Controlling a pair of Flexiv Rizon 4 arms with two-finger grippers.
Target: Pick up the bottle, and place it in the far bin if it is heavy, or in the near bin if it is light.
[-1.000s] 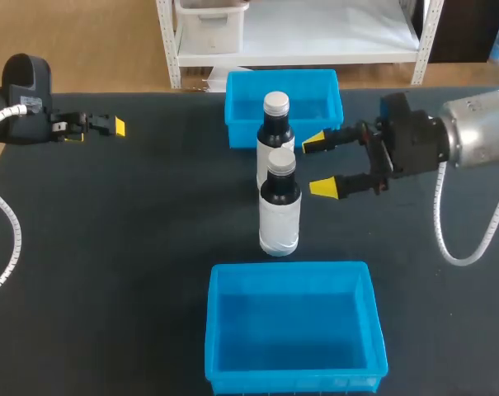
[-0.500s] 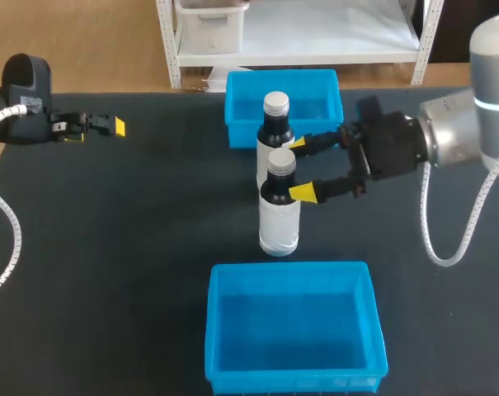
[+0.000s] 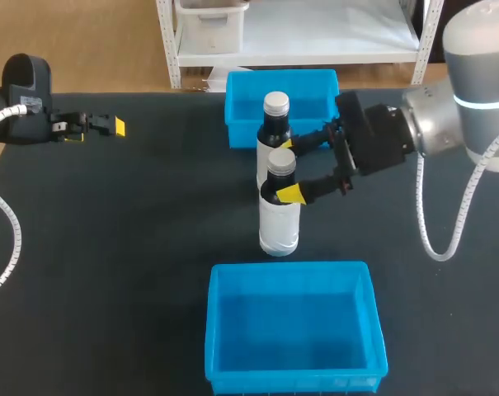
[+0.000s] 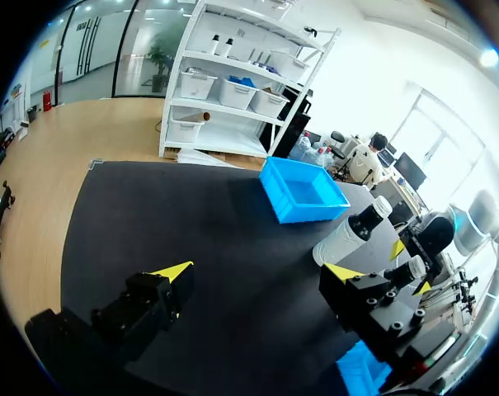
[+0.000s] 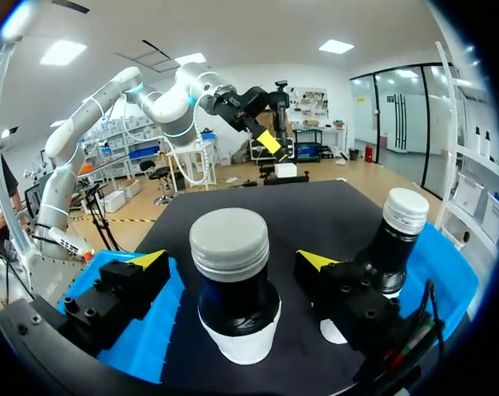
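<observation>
The near bottle [image 3: 279, 223] is standing upright on the table [image 3: 134, 247], between the far bin [image 3: 241, 128] and near bin [image 3: 290, 268], with a second bottle [image 3: 274, 124] just behind it. The right gripper [image 3: 289, 169] is straddling its neck, fingers spread and not gripping. The left gripper [image 4: 257, 271], well apart from the bottle, is gaping empty.

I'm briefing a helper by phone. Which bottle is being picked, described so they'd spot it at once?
Two blue bins sit on the black table, with two white-labelled bottles between them. The target bottle is the one closer to the near bin, jaws of the right gripper either side of its neck; the other bottle stands by the far bin.
</observation>
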